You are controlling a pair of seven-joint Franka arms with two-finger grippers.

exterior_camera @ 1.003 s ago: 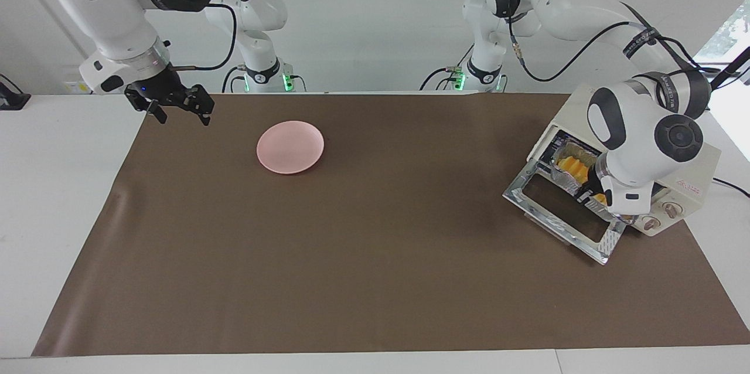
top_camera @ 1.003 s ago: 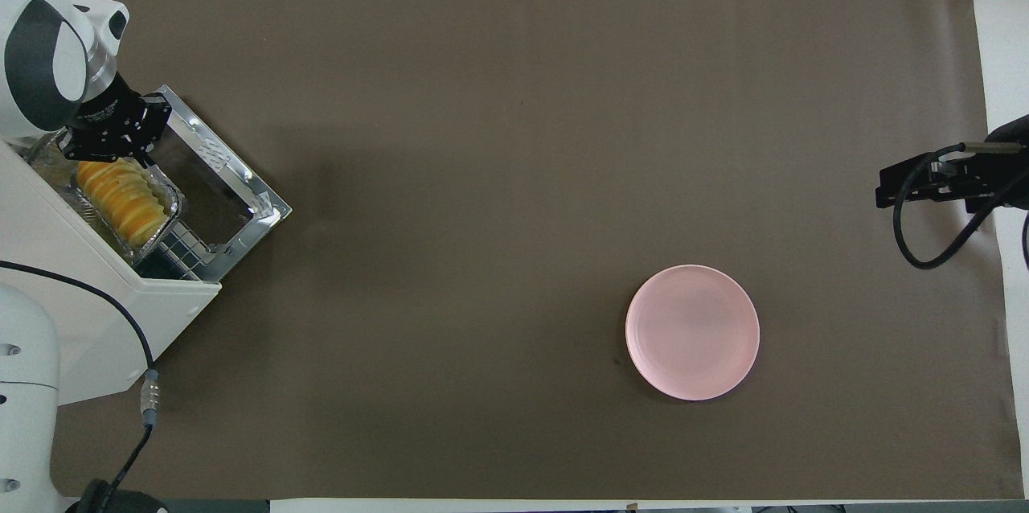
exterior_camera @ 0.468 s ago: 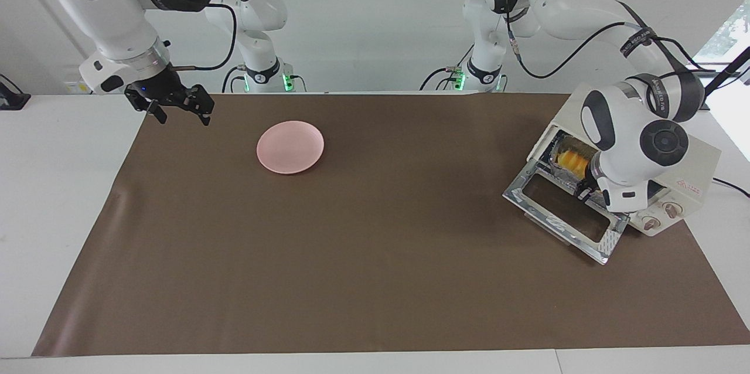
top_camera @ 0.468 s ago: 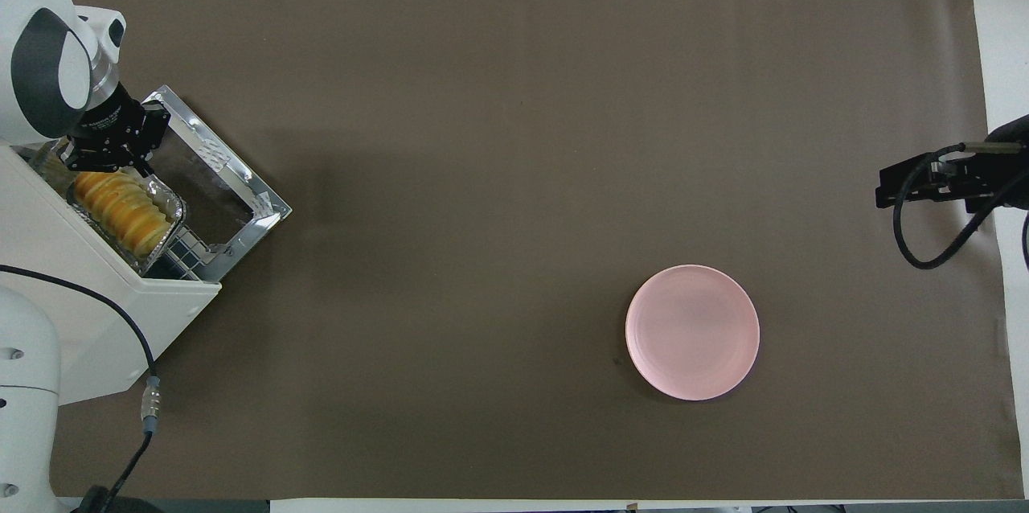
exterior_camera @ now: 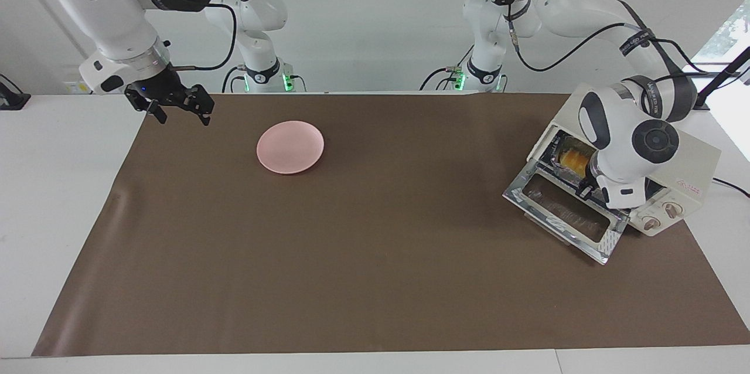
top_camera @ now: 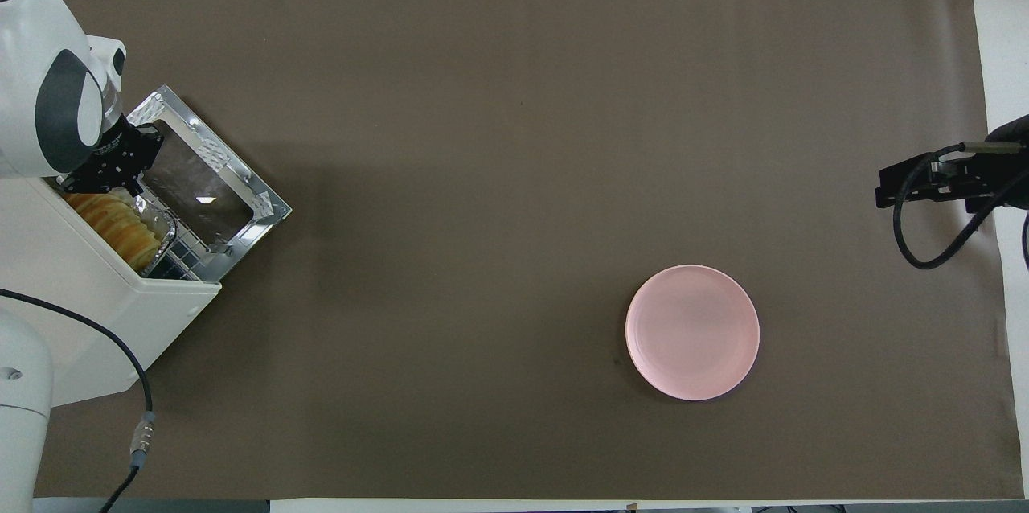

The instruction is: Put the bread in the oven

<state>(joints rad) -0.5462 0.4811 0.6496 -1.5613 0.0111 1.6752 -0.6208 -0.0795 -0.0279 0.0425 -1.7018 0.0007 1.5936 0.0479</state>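
Left gripper (top_camera: 112,167) at oven (top_camera: 88,288) mouth beside bread (top_camera: 112,227), grip unclear; right gripper (exterior_camera: 176,105) open, waiting over mat edge.

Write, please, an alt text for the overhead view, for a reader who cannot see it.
The left tool is at the mouth of the open oven, where the bread lies in a foil tray. A pink plate sits on the brown mat, and the right tool waits at the mat's edge.

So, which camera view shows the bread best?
The overhead view: the bread lies along its foil tray on the rack inside the open oven, ridges visible. In the facing view the left arm hides all but one end.
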